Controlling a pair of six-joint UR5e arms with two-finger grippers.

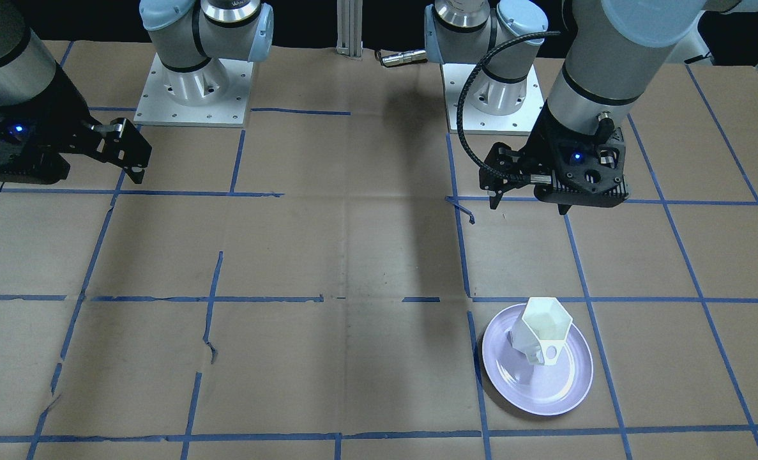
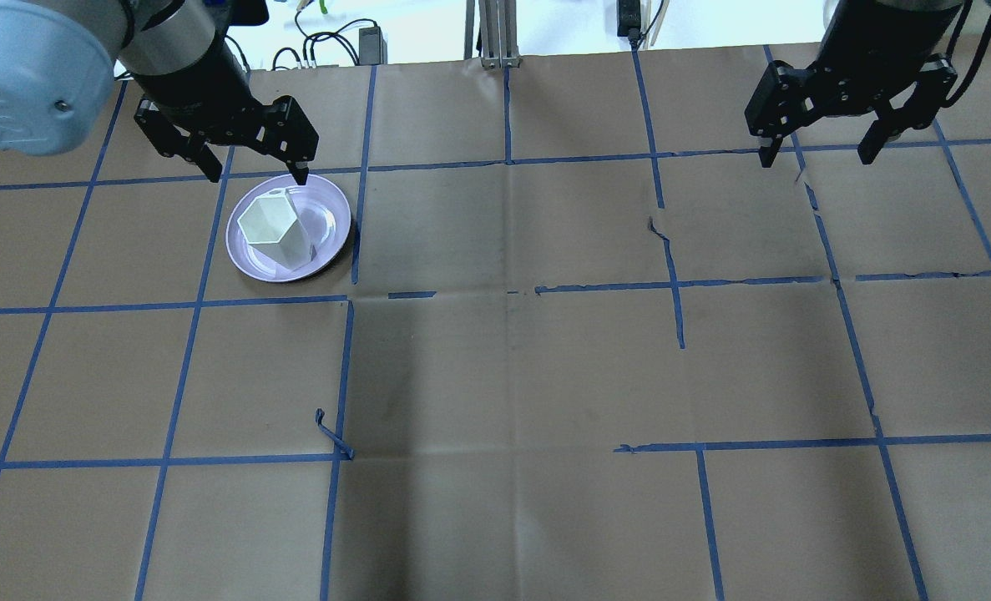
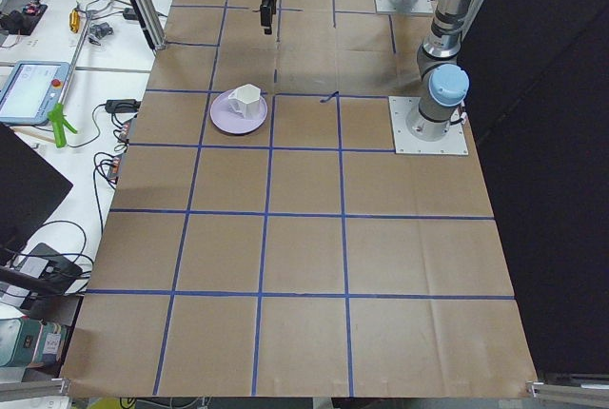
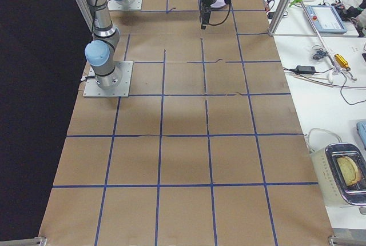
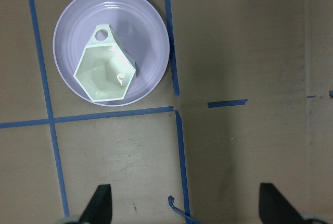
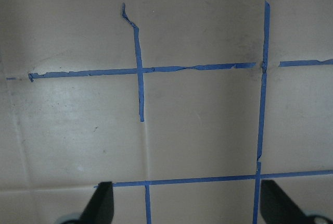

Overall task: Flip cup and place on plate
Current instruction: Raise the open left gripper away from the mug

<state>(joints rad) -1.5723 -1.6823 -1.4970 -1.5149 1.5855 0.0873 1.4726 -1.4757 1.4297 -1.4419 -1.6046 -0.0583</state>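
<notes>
The white faceted cup (image 2: 274,225) stands on the pale lavender plate (image 2: 332,219) with its hexagonal opening facing up. It shows the same way in the front view, cup (image 1: 543,327) on plate (image 1: 545,391), and in the left wrist view, cup (image 5: 104,75) on plate (image 5: 151,36). My left gripper (image 2: 255,175) is open and empty. It hangs well above the table, apart from the cup, and appears in the front view (image 1: 530,203) on the robot's side of the plate. My right gripper (image 2: 815,157) is open and empty, far off over bare paper.
Brown paper with a blue tape grid (image 2: 508,292) covers the table. A loose curl of tape (image 2: 332,436) sticks up near the left arm's base (image 1: 490,96). A bench with cables and devices (image 3: 57,95) runs along the table's long side opposite the arm bases.
</notes>
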